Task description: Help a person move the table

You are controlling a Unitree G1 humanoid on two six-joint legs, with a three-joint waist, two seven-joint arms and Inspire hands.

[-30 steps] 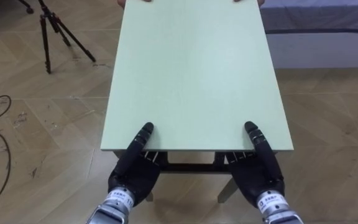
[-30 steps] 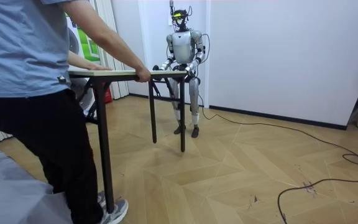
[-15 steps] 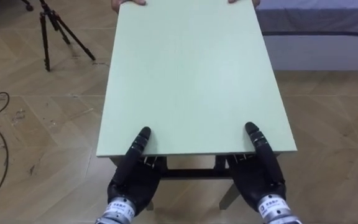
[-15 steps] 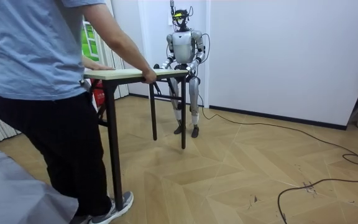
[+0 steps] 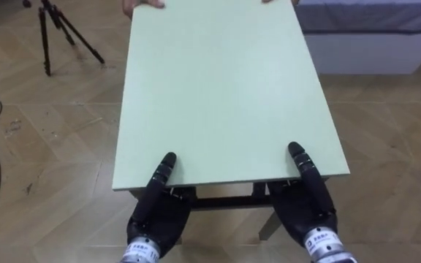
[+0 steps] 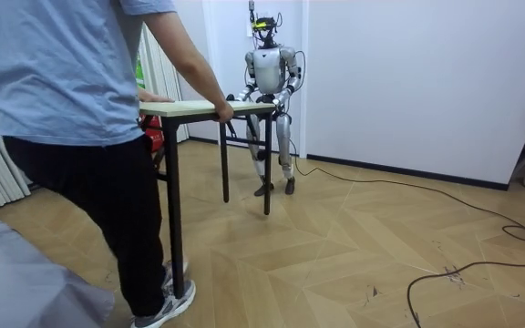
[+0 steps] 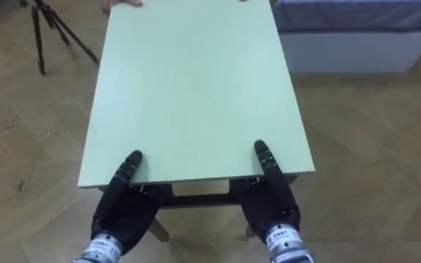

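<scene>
All about lies a herringbone wooden floor (image 5: 42, 146), and on it a long rectangular table with a pale green top and dark legs (image 5: 218, 88) sits between a person in a blue shirt and dark trousers (image 6: 80, 137), who holds its far short edge with both hands, and the robot at its near short edge. Beside the far end are a low bed with a grey mattress on a white base (image 5: 371, 33) on the robot's right and a black tripod (image 5: 53, 29) on its left. The black left hand (image 5: 159, 215) and right hand (image 5: 305, 212) come up from under the near edge, one by each corner, each with a dark tip laid on the top; they clasp the table, with the fingers beneath it.
</scene>
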